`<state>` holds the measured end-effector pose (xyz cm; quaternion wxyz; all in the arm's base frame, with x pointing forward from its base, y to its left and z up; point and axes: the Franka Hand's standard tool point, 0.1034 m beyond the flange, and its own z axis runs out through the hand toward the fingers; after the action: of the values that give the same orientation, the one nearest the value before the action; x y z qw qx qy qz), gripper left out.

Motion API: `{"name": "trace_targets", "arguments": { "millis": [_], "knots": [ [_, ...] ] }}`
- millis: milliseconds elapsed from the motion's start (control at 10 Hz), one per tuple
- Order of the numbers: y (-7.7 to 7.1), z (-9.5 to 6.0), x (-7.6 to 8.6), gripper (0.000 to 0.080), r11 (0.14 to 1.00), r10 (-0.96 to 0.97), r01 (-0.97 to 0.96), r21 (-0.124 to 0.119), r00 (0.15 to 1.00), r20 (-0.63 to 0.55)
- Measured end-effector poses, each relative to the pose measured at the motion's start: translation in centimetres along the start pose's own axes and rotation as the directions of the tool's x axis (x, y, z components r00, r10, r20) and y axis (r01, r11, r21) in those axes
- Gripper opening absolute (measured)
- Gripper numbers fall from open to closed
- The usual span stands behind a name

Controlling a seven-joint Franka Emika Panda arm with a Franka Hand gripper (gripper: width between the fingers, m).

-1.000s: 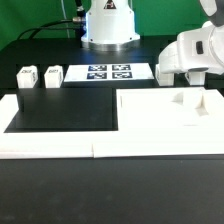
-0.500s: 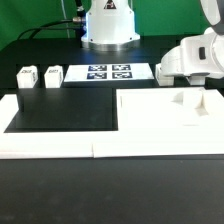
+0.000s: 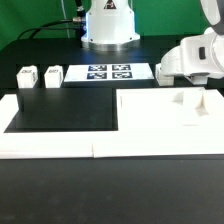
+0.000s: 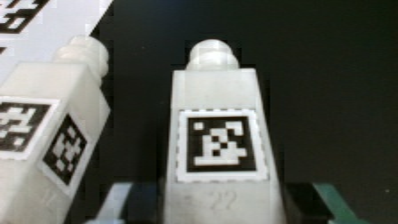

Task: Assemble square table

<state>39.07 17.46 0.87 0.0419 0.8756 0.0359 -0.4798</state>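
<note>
In the wrist view a white leg (image 4: 217, 130) with a black-and-white tag lies on the black table, between the fingers (image 4: 125, 200) of my gripper (image 4: 226, 196). The jaws have closed on the leg and grip it. A second tagged leg (image 4: 54, 110) lies beside it. In the exterior view my gripper (image 3: 200, 73) hangs low at the right, at the far edge of the square plate (image 3: 160, 118). Two more legs (image 3: 27, 76) (image 3: 53, 74) lie at the far left.
The marker board (image 3: 107, 72) lies in front of the robot base (image 3: 108, 25). Long white border rails (image 3: 60, 143) frame a black patch at the exterior view's left and run along the plate's near side.
In the exterior view the gripper hand has sunk a little toward the table at the right. The plate, the left legs and the rails have not moved.
</note>
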Motion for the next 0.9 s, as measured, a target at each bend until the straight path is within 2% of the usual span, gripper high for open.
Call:
{"name": "trace_targets", "arguments": {
  "millis": [300,400,600,700,800,900],
  "knots": [
    [0.1,-0.2,-0.1,0.0291,1.0,0.001,-0.001,0.001,1.0,-0.002],
    [0.6,-1.5,-1.0,0.0291,1.0,-0.007,0.007,0.011,1.0,0.012],
    [3.0,-6.4,-4.4,0.0292,0.999,-0.024,0.024,0.047,1.0,-0.005],
    [3.8,-7.9,-6.0,0.0294,0.999,-0.014,0.016,0.051,0.999,-0.032],
    [4.2,-8.5,-7.2,0.0294,0.999,-0.011,0.012,0.048,1.0,-0.03],
    [4.0,-8.9,-6.2,0.0294,0.998,-0.006,0.013,0.057,0.994,-0.11]
  ]
}}
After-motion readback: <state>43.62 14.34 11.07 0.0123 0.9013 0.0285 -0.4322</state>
